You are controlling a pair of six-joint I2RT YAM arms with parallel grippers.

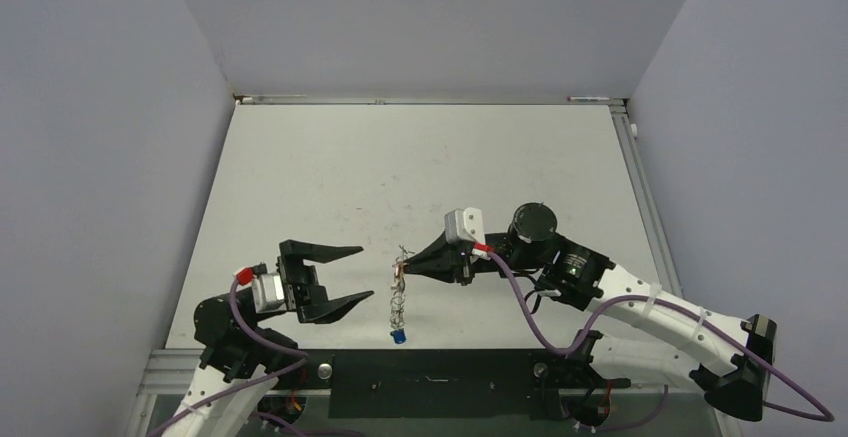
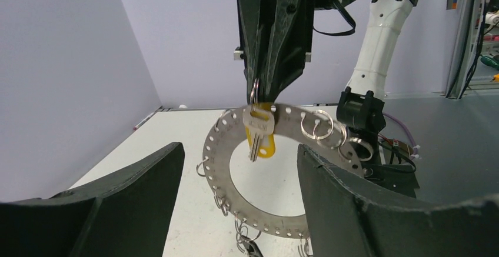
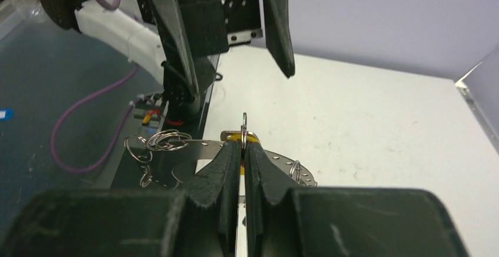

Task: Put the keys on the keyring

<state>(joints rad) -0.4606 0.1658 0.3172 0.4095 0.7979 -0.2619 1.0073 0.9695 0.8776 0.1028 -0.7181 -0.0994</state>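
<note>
Right pincer (image 1: 405, 273) was clamped on the keyring (image 2: 216, 163) top, yellow key (image 2: 269, 150) dangling there; left pincer (image 1: 365, 274) sat wide apart nearby.

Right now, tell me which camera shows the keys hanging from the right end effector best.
Left wrist: the keys, silver over yellow, hang face-on below the right end effector. The right wrist view shows only a yellow sliver between its closed fingers; the top view, a tiny speck.

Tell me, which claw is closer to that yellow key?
The right. The right gripper is clamped on the keyring just where the yellow key hangs; the left gripper is open, facing it across a gap.
</note>
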